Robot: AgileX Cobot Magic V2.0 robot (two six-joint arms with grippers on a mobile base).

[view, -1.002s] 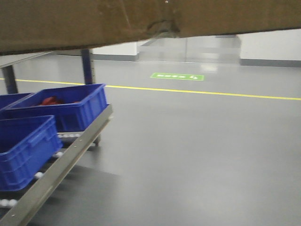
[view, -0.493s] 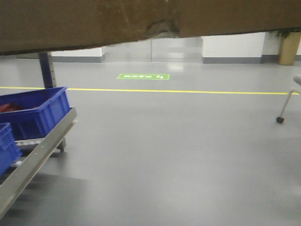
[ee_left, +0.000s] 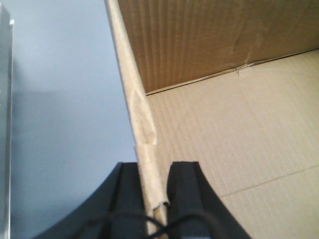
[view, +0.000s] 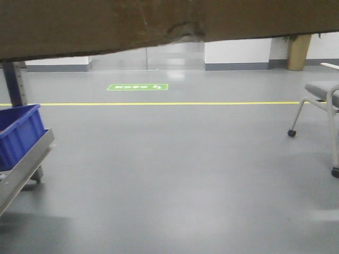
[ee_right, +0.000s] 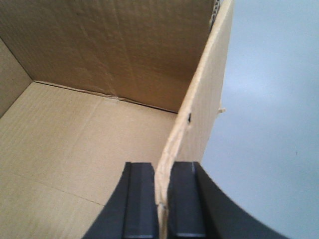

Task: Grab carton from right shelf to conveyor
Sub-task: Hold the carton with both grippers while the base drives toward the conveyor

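- Above the grey floor [view: 185, 174], the carton [view: 106, 21] is held aloft.
- Its left wall is clamped by the left gripper [ee_left: 153, 174].
- Its right wall is pinched by the right gripper [ee_right: 162, 174].

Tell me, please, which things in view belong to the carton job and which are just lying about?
Job: carton; left gripper and right gripper, each shut on a carton wall.
Lying about: blue bin, chair, green floor sign, yellow line.
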